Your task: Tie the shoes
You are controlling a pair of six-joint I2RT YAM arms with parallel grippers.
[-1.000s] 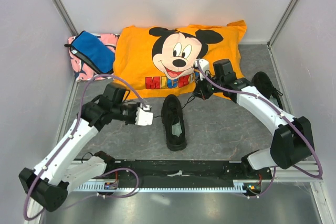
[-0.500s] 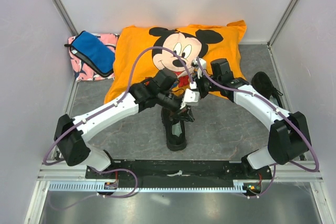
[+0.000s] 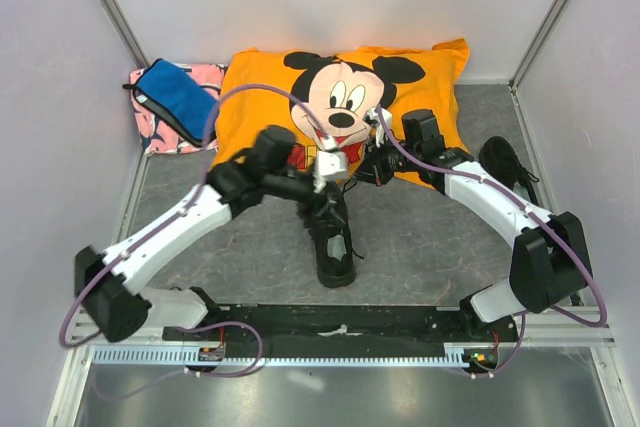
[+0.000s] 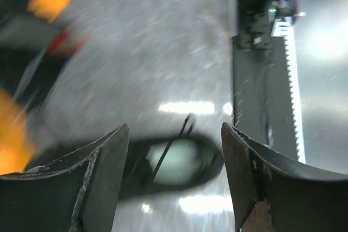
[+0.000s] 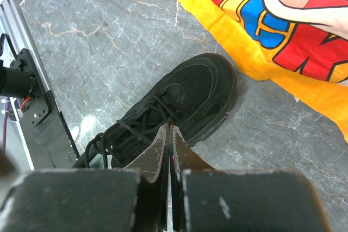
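Handling the laces (image 5: 136,126) calls for a pinch near their free ends: they are thin and limp and will probably slip, and each light, soft-sided sneaker may slide on the surface (image 3: 430,247) when pulled. One black sneaker (image 3: 335,252) lies at centre, toe toward the orange Mickey Mouse pillow (image 3: 260,117). The other sneaker (image 3: 503,162) lies at far right, beside the pillow. The left claw (image 4: 174,129) is wide open and empty above the centre sneaker. The right claw (image 5: 167,134) is fully closed over the laces; whether it pinches one cannot be determined.
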